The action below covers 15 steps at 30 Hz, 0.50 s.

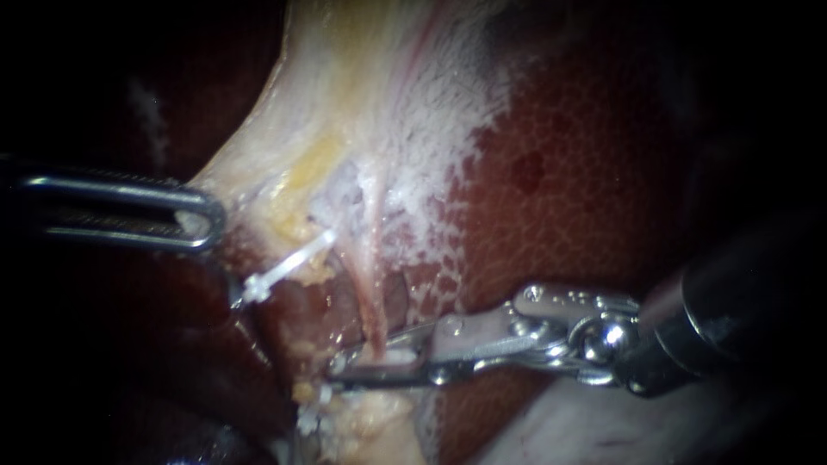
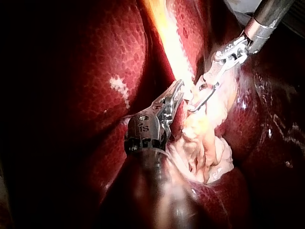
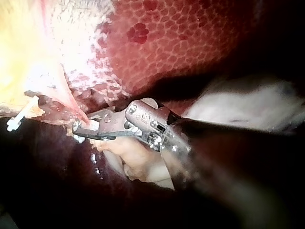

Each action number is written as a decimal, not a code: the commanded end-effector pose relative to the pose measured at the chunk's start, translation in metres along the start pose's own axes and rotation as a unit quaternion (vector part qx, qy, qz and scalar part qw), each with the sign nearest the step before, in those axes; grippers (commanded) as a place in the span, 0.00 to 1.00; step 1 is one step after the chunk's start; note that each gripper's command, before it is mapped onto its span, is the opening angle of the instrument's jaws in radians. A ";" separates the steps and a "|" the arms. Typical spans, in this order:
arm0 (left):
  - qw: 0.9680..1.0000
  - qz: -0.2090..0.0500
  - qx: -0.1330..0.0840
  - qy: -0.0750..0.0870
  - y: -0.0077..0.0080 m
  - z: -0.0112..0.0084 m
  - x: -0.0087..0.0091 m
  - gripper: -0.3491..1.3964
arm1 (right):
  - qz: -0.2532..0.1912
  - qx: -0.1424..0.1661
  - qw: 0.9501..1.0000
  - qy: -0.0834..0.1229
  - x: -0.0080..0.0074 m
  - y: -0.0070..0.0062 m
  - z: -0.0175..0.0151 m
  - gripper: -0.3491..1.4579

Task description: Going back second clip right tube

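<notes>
The pink tube (image 1: 370, 293) is closely hemmed in. Just to its left a white clip (image 1: 280, 269) juts out slantwise. Further left the left instrument (image 1: 211, 220), its claw closed on the edge of the pale tissue (image 1: 258, 164), bars that side. Across the tube's lower end lies the right instrument (image 1: 355, 360), claw parted with the tube at its mouth, and its wrist and shaft fill the room to the tube's lower right. Above the tube the pale tissue stretches upward as a sheet. Right of the tube, above the right instrument, the liver (image 1: 586, 172) lies bare, which is the widest free approach. Between the clip and the right instrument only a narrow gap shows.
</notes>
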 end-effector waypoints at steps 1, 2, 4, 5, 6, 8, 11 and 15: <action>1.000 0.000 0.000 0.000 0.0000 0.0000 0.0000 0.00 | 0.000 0.000 1.000 0.000 0.0000 0.0000 0.0000 0.00; 1.000 0.000 0.000 0.000 0.0000 0.0000 0.0000 0.00 | 0.000 0.000 1.000 0.000 0.0000 0.0000 0.0000 0.00; 1.000 0.000 0.000 0.000 0.0000 0.0000 0.0000 0.00 | 0.000 0.001 1.000 0.000 0.0000 0.0000 0.0000 0.00; 1.000 0.000 0.000 0.000 0.0000 0.0000 0.0000 0.00 | 0.000 0.001 1.000 -0.001 0.0000 0.0000 0.0000 0.00; 1.000 0.000 0.000 0.000 0.0000 0.0000 0.0000 0.00 | -0.001 0.001 1.000 -0.001 0.0000 0.0000 0.0000 0.00; 1.000 0.000 0.000 0.000 0.0000 0.0000 0.0000 0.00 | -0.001 0.001 1.000 -0.001 0.0000 0.0000 0.0000 0.00; 1.000 0.000 0.000 0.000 0.0000 0.0000 0.0001 0.00 | -0.001 0.002 1.000 -0.001 0.0000 0.0000 0.0000 0.00; 1.000 0.000 0.000 0.000 0.0000 0.0000 0.0001 0.00 | -0.002 0.004 1.000 -0.003 0.0000 0.0000 0.0000 0.00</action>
